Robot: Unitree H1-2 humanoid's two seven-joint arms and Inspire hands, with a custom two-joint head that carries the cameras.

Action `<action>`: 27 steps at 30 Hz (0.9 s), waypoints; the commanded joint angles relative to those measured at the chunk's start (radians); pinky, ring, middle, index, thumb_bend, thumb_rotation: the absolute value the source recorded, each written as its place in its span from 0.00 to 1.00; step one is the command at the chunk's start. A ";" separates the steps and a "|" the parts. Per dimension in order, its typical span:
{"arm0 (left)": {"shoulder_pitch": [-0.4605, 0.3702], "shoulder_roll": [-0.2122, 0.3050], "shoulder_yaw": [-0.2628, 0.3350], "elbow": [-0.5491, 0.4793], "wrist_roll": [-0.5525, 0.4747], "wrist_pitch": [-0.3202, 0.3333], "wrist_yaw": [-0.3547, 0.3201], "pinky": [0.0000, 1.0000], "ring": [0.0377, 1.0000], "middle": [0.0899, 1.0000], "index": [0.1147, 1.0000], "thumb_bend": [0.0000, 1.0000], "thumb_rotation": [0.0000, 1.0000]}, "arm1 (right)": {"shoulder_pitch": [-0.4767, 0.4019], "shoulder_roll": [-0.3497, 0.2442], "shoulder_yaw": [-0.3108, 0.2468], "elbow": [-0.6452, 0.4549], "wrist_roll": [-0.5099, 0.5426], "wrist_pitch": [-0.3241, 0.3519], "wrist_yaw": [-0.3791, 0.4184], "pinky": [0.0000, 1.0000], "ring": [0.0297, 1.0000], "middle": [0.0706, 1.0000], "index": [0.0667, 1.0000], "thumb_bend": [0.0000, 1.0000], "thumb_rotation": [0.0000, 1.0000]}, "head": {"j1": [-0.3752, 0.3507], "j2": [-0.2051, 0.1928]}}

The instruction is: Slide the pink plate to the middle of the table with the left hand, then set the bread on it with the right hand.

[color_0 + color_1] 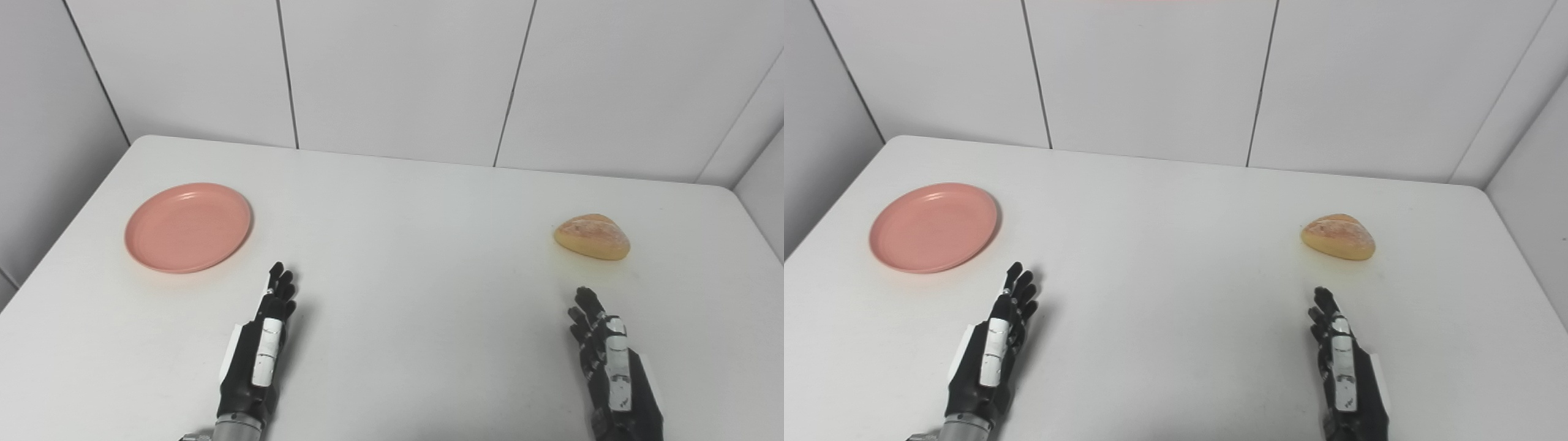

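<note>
A pink plate lies flat on the left part of the white table, with nothing on it. A golden bread roll rests on the right part of the table. My left hand is near the front edge, below and to the right of the plate, fingers stretched out and holding nothing. Over on the right, my right hand sits just below the bread, apart from it, fingers also extended and empty.
White wall panels rise behind the table's far edge, and side walls close in at both ends. The table's far corners are rounded.
</note>
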 commanded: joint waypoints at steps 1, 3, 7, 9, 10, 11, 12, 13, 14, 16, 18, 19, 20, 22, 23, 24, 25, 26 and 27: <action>0.013 -0.039 -0.012 0.011 0.024 -0.053 0.017 1.00 1.00 1.00 1.00 0.74 1.00 | -0.010 -0.015 -0.015 0.009 0.023 -0.054 0.026 1.00 0.96 0.96 0.90 0.83 1.00 | 0.023 -0.018; 0.013 -0.047 -0.022 0.029 0.043 -0.073 0.032 1.00 1.00 1.00 1.00 0.78 1.00 | -0.008 -0.023 -0.023 0.022 0.034 -0.066 0.037 1.00 0.97 0.97 0.91 0.82 1.00 | 0.044 -0.037; 0.013 -0.068 -0.040 0.065 0.082 -0.105 0.059 1.00 0.98 1.00 1.00 0.81 1.00 | -0.006 -0.041 -0.039 0.054 0.051 -0.094 0.060 1.00 0.98 0.98 0.92 0.82 1.00 | 0.091 -0.072; 0.011 -0.080 -0.048 0.078 0.103 -0.111 0.075 1.00 0.98 0.99 1.00 0.79 1.00 | -0.007 -0.048 -0.047 0.071 0.063 -0.106 0.070 1.00 0.98 0.98 0.93 0.81 1.00 | 0.105 -0.088; 0.010 -0.085 -0.052 0.084 0.111 -0.113 0.082 1.00 0.97 0.99 1.00 0.79 1.00 | -0.008 -0.050 -0.051 0.078 0.067 -0.112 0.075 1.00 0.98 0.98 0.93 0.80 1.00 | 0.106 -0.095; 0.009 -0.087 -0.054 0.089 0.116 -0.116 0.087 1.00 0.97 0.99 1.00 0.78 1.00 | -0.009 -0.052 -0.053 0.085 0.070 -0.118 0.078 1.00 0.98 0.98 0.93 0.80 1.00 | 0.107 -0.102; 0.009 -0.087 -0.058 0.091 0.120 -0.118 0.089 1.00 0.97 0.99 1.00 0.78 1.00 | -0.009 -0.052 -0.054 0.090 0.070 -0.122 0.079 1.00 0.98 0.98 0.93 0.79 1.00 | 0.107 -0.104; 0.008 -0.088 -0.061 0.097 0.122 -0.123 0.090 1.00 0.97 0.99 1.00 0.78 1.00 | -0.010 -0.053 -0.055 0.097 0.066 -0.128 0.079 1.00 0.98 0.98 0.93 0.79 1.00 | 0.106 -0.117; 0.008 -0.087 -0.064 0.104 0.122 -0.130 0.090 1.00 0.98 0.99 1.00 0.78 1.00 | -0.010 -0.055 -0.056 0.105 0.063 -0.132 0.080 1.00 0.98 0.98 0.93 0.80 1.00 | 0.106 -0.130; 0.008 -0.089 -0.067 0.112 0.118 -0.138 0.090 1.00 0.98 1.00 1.00 0.78 1.00 | -0.011 -0.055 -0.056 0.116 0.061 -0.139 0.082 1.00 0.98 0.98 0.94 0.80 1.00 | 0.108 -0.141; 0.008 -0.089 -0.068 0.122 0.122 -0.146 0.094 1.00 0.98 1.00 1.00 0.77 1.00 | -0.012 -0.055 -0.057 0.129 0.067 -0.152 0.089 1.00 0.98 0.98 0.94 0.79 1.00 | 0.111 -0.166; 0.008 -0.089 -0.068 0.127 0.124 -0.150 0.095 1.00 0.98 1.00 1.00 0.76 1.00 | -0.012 -0.055 -0.057 0.136 0.068 -0.159 0.092 1.00 0.99 0.98 0.94 0.79 1.00 | 0.112 -0.169; 0.008 -0.088 -0.068 0.135 0.125 -0.157 0.096 1.00 0.98 1.00 1.00 0.76 1.00 | -0.012 -0.054 -0.057 0.143 0.067 -0.165 0.093 1.00 0.99 0.99 0.95 0.78 1.00 | 0.113 -0.179; 0.007 -0.084 -0.066 0.150 0.124 -0.174 0.096 1.00 0.98 0.99 1.00 0.74 1.00 | -0.012 -0.053 -0.055 0.153 0.061 -0.175 0.093 1.00 0.99 0.99 0.95 0.79 1.00 | 0.112 -0.194; 0.006 -0.083 -0.065 0.155 0.123 -0.178 0.095 1.00 0.98 0.99 1.00 0.73 1.00 | -0.012 -0.051 -0.054 0.157 0.059 -0.179 0.093 1.00 0.99 0.99 0.95 0.79 1.00 | 0.112 -0.195; 0.006 -0.081 -0.063 0.159 0.121 -0.181 0.093 1.00 0.98 0.99 1.00 0.74 1.00 | -0.013 -0.050 -0.053 0.161 0.058 -0.182 0.093 1.00 0.99 0.99 0.95 0.79 1.00 | 0.110 -0.200; 0.006 -0.080 -0.062 0.161 0.119 -0.183 0.092 1.00 0.98 0.99 1.00 0.74 1.00 | -0.014 -0.049 -0.053 0.164 0.058 -0.183 0.092 1.00 1.00 0.99 0.95 0.80 1.00 | 0.109 -0.201; 0.006 -0.079 -0.061 0.163 0.117 -0.182 0.091 1.00 0.98 0.99 1.00 0.74 1.00 | -0.014 -0.047 -0.052 0.167 0.057 -0.185 0.091 1.00 1.00 0.99 0.95 0.80 1.00 | 0.103 -0.210; 0.006 -0.078 -0.060 0.164 0.116 -0.183 0.090 1.00 0.98 0.99 1.00 0.74 1.00 | -0.015 -0.046 -0.051 0.169 0.055 -0.187 0.090 1.00 0.99 0.99 0.95 0.80 1.00 | 0.103 -0.210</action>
